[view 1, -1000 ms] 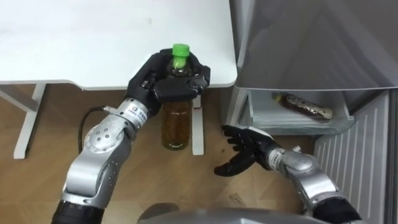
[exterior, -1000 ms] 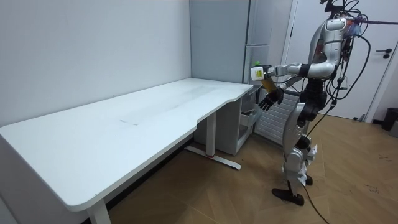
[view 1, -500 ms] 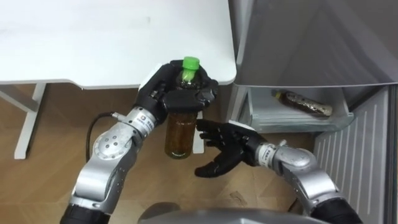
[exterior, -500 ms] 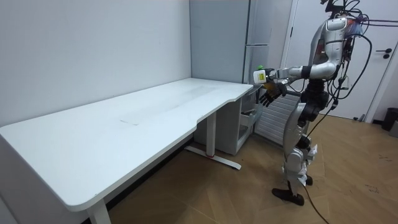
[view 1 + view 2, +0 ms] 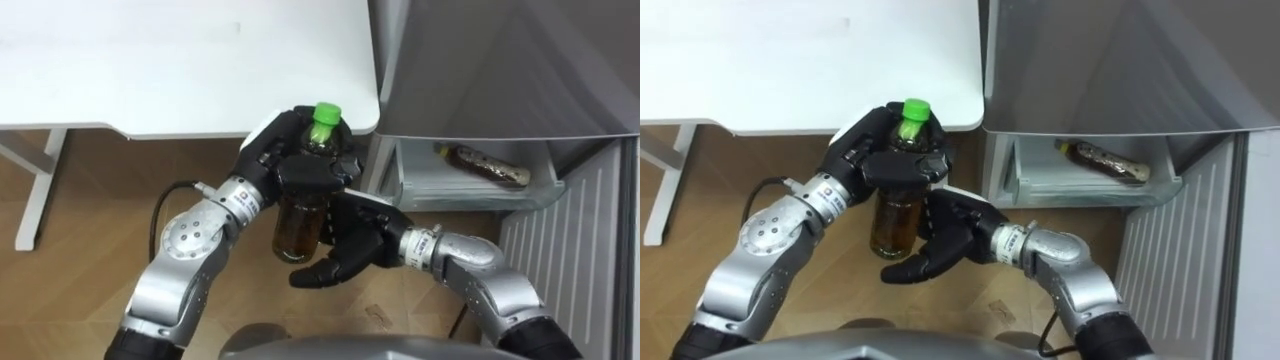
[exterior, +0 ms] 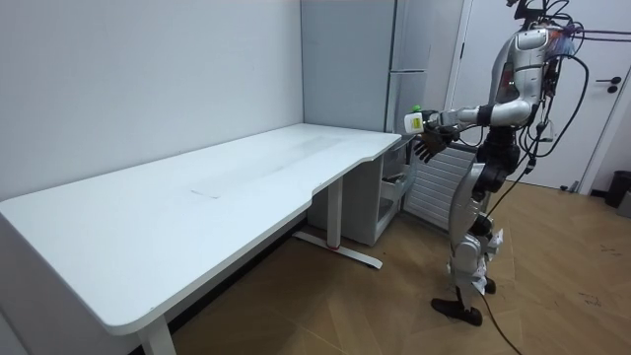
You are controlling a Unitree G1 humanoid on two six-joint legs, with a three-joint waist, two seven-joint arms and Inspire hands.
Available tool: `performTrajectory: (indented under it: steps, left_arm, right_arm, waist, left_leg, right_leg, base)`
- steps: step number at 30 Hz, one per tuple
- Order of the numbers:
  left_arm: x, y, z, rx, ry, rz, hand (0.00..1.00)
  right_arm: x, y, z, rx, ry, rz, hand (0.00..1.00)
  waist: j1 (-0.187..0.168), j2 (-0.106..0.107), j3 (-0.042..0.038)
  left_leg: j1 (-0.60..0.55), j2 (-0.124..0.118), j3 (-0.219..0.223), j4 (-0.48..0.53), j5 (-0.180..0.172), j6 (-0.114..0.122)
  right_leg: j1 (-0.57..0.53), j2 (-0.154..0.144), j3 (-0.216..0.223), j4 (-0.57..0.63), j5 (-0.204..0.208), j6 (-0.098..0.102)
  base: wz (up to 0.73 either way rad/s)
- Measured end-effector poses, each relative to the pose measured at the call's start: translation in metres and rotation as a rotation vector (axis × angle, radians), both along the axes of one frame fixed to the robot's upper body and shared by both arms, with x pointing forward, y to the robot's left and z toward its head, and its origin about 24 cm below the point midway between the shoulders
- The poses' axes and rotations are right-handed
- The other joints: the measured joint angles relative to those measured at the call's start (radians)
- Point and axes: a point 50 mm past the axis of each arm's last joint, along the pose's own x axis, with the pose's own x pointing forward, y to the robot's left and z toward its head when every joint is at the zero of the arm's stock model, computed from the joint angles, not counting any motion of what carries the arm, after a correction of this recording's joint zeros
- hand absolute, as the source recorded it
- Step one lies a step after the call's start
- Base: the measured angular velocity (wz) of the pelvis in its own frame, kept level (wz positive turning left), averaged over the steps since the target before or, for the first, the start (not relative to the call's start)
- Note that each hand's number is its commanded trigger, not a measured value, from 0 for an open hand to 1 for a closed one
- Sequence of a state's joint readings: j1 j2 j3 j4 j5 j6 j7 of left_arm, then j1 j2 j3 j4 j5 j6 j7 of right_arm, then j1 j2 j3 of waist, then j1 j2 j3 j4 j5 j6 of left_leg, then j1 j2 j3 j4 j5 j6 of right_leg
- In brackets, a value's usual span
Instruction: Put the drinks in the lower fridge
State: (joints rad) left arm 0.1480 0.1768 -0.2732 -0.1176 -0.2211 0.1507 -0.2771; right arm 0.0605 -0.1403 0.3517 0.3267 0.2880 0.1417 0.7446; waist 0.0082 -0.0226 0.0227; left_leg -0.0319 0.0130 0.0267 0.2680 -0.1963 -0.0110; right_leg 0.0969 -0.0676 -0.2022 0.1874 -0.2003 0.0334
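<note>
Stands on the wooden floor [image 5: 80, 220] at the corner of the white table [image 5: 150, 70], just before the grey fridge [image 5: 500, 60]. Grips an amber drink bottle [image 5: 300, 228] in the left hand [image 5: 262, 160], with fingers and thumb curled tight round its shoulder, right under the green cap [image 5: 326, 113]. Holds it upright in the air at the middle of the eye views, clear of the table's edge, which lies at 12 o'clock of it.

Has the right hand [image 5: 352, 240] at 5 o'clock of the bottle, low beside its bottom half. Spreads those fingers straight, palm turned toward the bottle, with nothing in the grasp. Cannot tell whether palm and bottle touch or merely sit just beside each other.

Faces, at 3 o'clock of the bottle, the pale lower fridge drawer [image 5: 450, 197], standing open beneath the fridge's grey front. Carries inside a second bottle [image 5: 483, 166], dark-filled, lying on its side toward the drawer's back, well apart from both hands.

Reaches both arms forward at chest height in the room view, toward 9 o'clock from the body. Shows the bottle there [image 6: 415, 119] above the table's end, with the fridge at 10 o'clock behind it.
</note>
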Motion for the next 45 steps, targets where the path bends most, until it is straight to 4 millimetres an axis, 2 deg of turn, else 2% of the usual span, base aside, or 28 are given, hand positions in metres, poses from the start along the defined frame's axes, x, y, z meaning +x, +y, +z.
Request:
performTrajectory:
  steps: [12,13,14,15,16,17,19,28,41,42,43,45]
  left_arm:
    - [0.003,-0.007,0.004,-0.005,-0.021,-0.014,1.0]
    - [0.003,-0.008,0.004,-0.006,-0.021,-0.01,1.0]
    - [0.003,-0.008,0.004,-0.007,-0.021,-0.009,1.0]
    - [0.003,-0.01,0.004,-0.008,-0.021,-0.013,1.0]
    - [0.002,-0.012,0.004,-0.009,-0.019,-0.022,1.0]
    - [0.002,-0.013,0.003,-0.009,-0.018,-0.026,1.0]
    - [0.001,-0.014,0.003,-0.011,-0.018,-0.038,1.0]
    - [0.0,-0.022,0.004,-0.023,-0.02,-0.099,1.0]
    - [0.001,-0.025,0.006,-0.07,-0.012,-0.073,1.0]
    - [0.001,-0.025,0.006,-0.073,-0.012,-0.071,0.9]
    - [0.001,-0.025,0.006,-0.074,-0.012,-0.07,0.54]
    - [0.002,-0.025,0.006,-0.078,-0.01,-0.067,0.0]
  right_arm:
    - [-0.001,0.002,-0.001,0.101,0.067,-0.085,0.0]
    - [-0.002,0.003,-0.002,0.119,0.082,-0.1,0.04]
    - [-0.002,0.003,-0.003,0.126,0.089,-0.105,0.11]
    - [-0.003,0.004,-0.004,0.144,0.105,-0.118,0.51]
    - [-0.004,0.004,-0.005,0.158,0.119,-0.128,0.7]
    - [-0.004,0.004,-0.006,0.166,0.128,-0.135,0.76]
    - [-0.005,0.004,-0.006,0.179,0.142,-0.15,1.0]
    - [-0.006,0.003,-0.009,0.178,0.162,-0.171,1.0]
    - [-0.007,0.007,-0.008,0.208,0.156,-0.171,1.0]
    - [-0.007,0.007,-0.008,0.211,0.157,-0.173,1.0]
    - [-0.007,0.007,-0.008,0.212,0.157,-0.173,1.0]
    - [-0.007,0.007,-0.008,0.213,0.157,-0.173,1.0]
  waist:
    - [-0.002,-0.002,-0.0022]
    - [-0.001,-0.002,-0.0022]
    - [-0.002,-0.002,-0.0022]
    - [-0.002,-0.002,-0.0022]
    - [-0.002,-0.001,-0.0023]
    - [-0.001,-0.001,-0.0023]
    - [0.0,-0.002,-0.0023]
    - [0.0,0.003,-0.0051]
    - [0.001,0.007,-0.0092]
    - [0.001,0.007,-0.0093]
    - [0.001,0.007,-0.0093]
    - [0.001,0.007,-0.0093]
  left_leg:
    - [-0.01,0.0,0.001,0.009,0.0,0.0]
    - [-0.009,0.0,0.002,0.009,0.0,0.0]
    - [-0.009,0.0,0.003,0.009,0.0,0.0]
    - [-0.009,0.001,0.003,0.01,0.0,0.0]
    - [-0.009,0.001,0.003,0.01,0.0,0.0]
    - [-0.009,0.001,0.004,0.009,0.0,0.0]
    - [-0.01,0.003,0.006,0.012,0.0,0.0]
    - [-0.022,0.007,0.005,0.024,0.0,-0.001]
    - [-0.034,0.01,0.004,0.034,0.0,-0.001]
    - [-0.034,0.01,0.004,0.034,0.0,-0.001]
    - [-0.034,0.01,0.005,0.034,0.0,-0.001]
    - [-0.034,0.011,0.005,0.034,0.0,-0.001]
  right_leg:
    - [-0.008,-0.001,0.001,0.002,0.0,0.0]
    - [-0.008,-0.001,0.001,0.002,0.0,0.0]
    - [-0.008,-0.001,0.001,0.002,0.0,0.0]
    - [-0.008,-0.001,0.001,0.003,0.001,-0.001]
    - [-0.008,0.0,0.003,0.004,0.001,-0.001]
    - [-0.009,0.0,0.004,0.005,0.001,-0.001]
    - [-0.011,0.001,0.005,0.008,0.001,-0.001]
    - [-0.021,0.004,0.005,0.017,0.002,-0.004]
    - [-0.03,0.007,0.004,0.019,0.005,-0.007]
    - [-0.03,0.007,0.004,0.019,0.005,-0.007]
    - [-0.03,0.007,0.004,0.019,0.005,-0.007]
    - [-0.031,0.007,0.005,0.019,0.005,-0.007]
  base:
    - [0.0]
    - [0.0]
    - [0.0]
    - [0.0]
    - [0.0]
    - [0.0]
    - [0.0]
    - [0.0]
    - [0.0]
    - [0.0]
    - [0.0]
    - [0.0]
